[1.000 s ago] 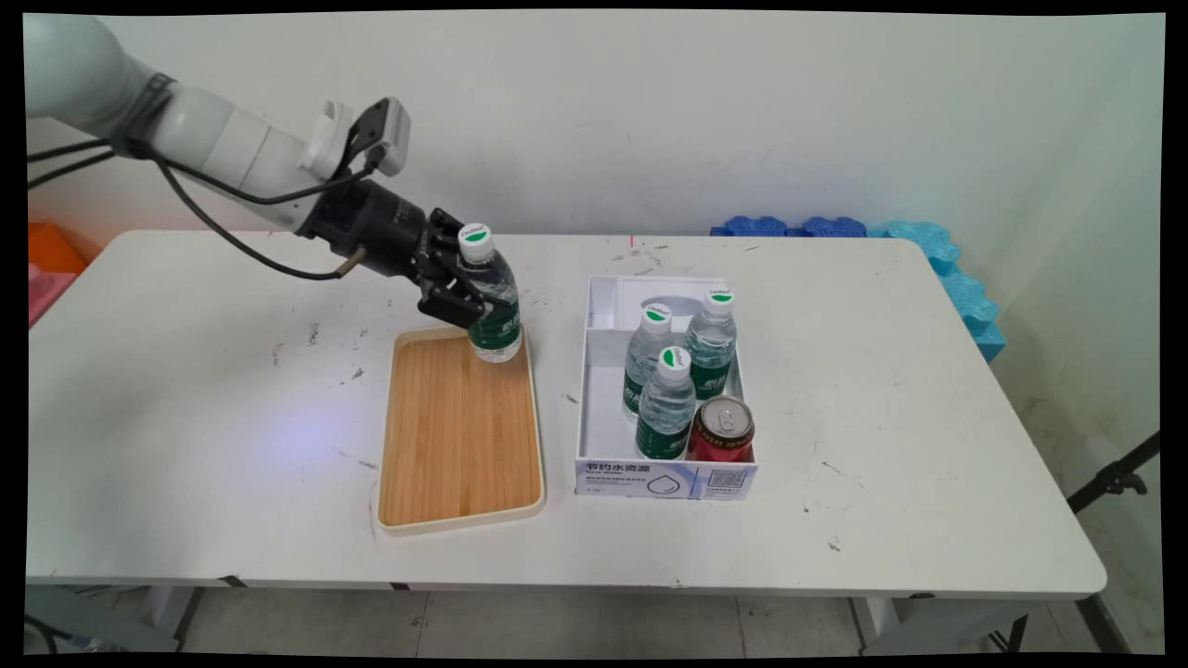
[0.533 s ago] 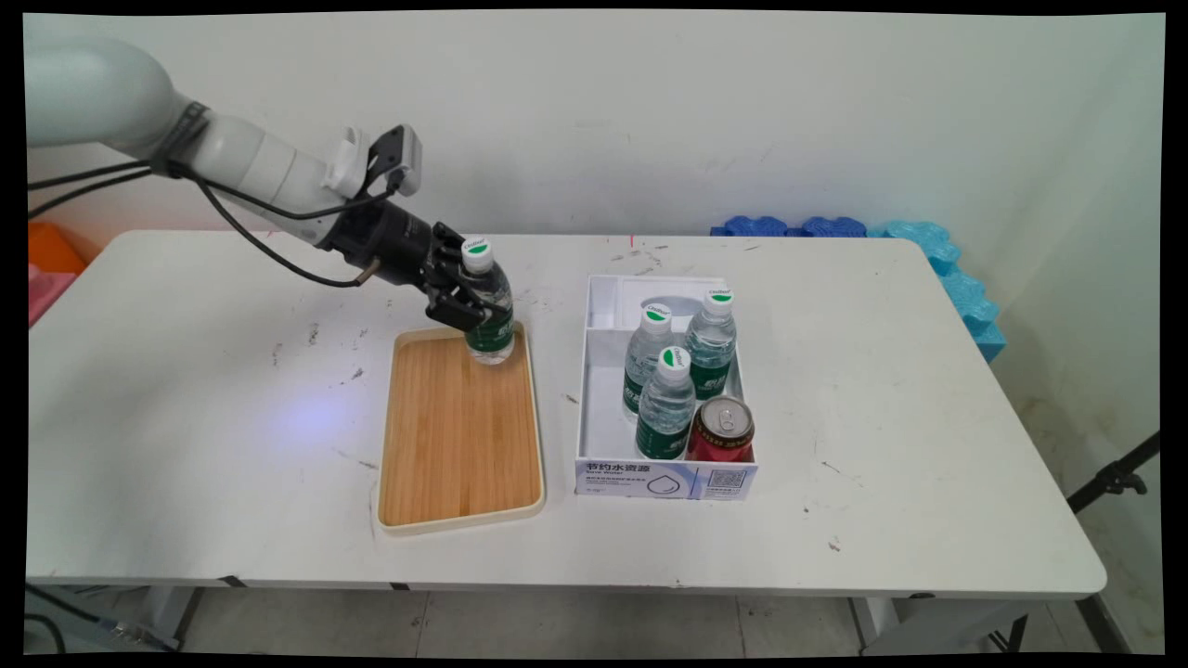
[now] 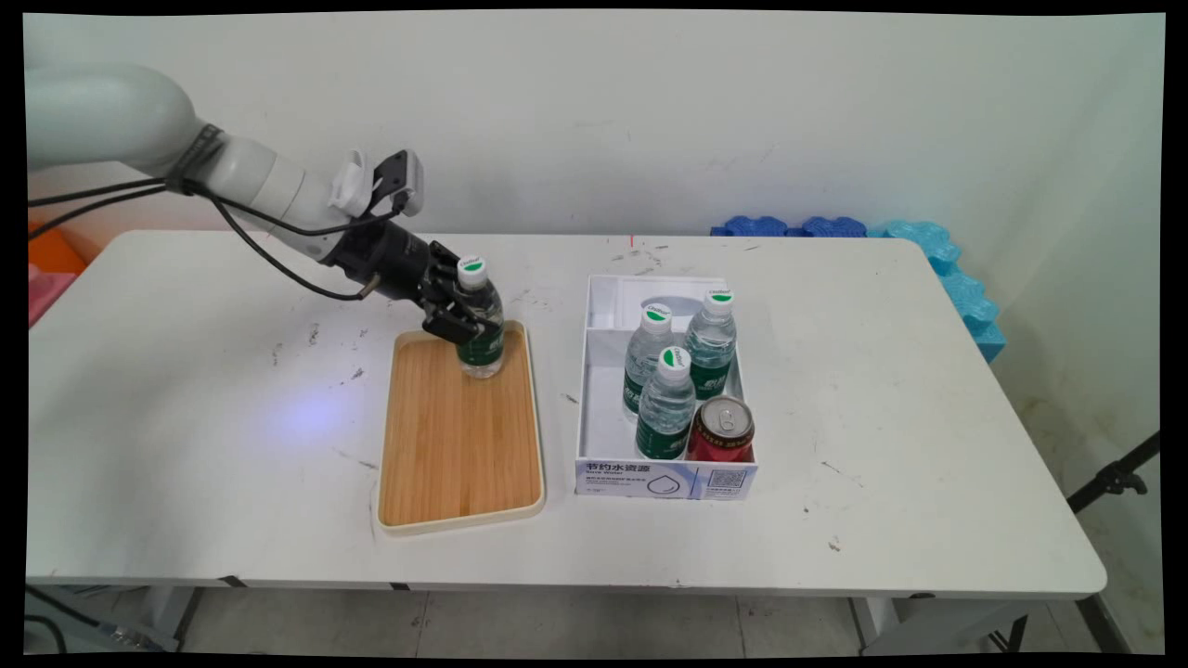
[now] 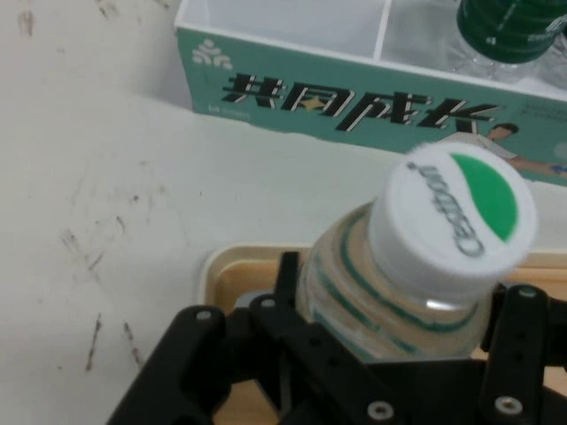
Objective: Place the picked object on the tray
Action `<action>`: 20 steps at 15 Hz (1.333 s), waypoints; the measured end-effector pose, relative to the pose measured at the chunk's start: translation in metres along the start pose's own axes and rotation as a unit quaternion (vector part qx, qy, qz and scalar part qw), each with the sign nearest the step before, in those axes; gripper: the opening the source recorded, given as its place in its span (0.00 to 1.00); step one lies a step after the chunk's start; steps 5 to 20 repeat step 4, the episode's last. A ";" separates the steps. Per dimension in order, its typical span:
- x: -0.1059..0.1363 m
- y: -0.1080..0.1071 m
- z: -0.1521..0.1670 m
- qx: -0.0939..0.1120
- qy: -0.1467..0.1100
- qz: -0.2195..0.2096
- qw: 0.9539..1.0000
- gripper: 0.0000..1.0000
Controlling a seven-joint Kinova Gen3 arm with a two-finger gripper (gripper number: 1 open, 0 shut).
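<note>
- Main view: the black pincer (image 3: 461,318) is clamped round a water bottle (image 3: 480,320), upright at the far end of the wooden tray (image 3: 459,445) on the white worktop (image 3: 186,417). Just beside the tray, a white box (image 3: 664,478) holds three bottles (image 3: 666,404) and a red can (image 3: 721,430).
- Hand view: the pincer (image 4: 390,354) grips the bottle (image 4: 416,274) below its white-and-green cap (image 4: 456,221), over the tray's rim (image 4: 213,266); the box's green side (image 4: 354,102) lies beyond.

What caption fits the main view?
Gripper holds a water bottle on the wooden tray, beside a box of drinks.
</note>
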 end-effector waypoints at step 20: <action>-0.003 -0.003 0.004 -0.002 0.003 -0.004 1.000 1.00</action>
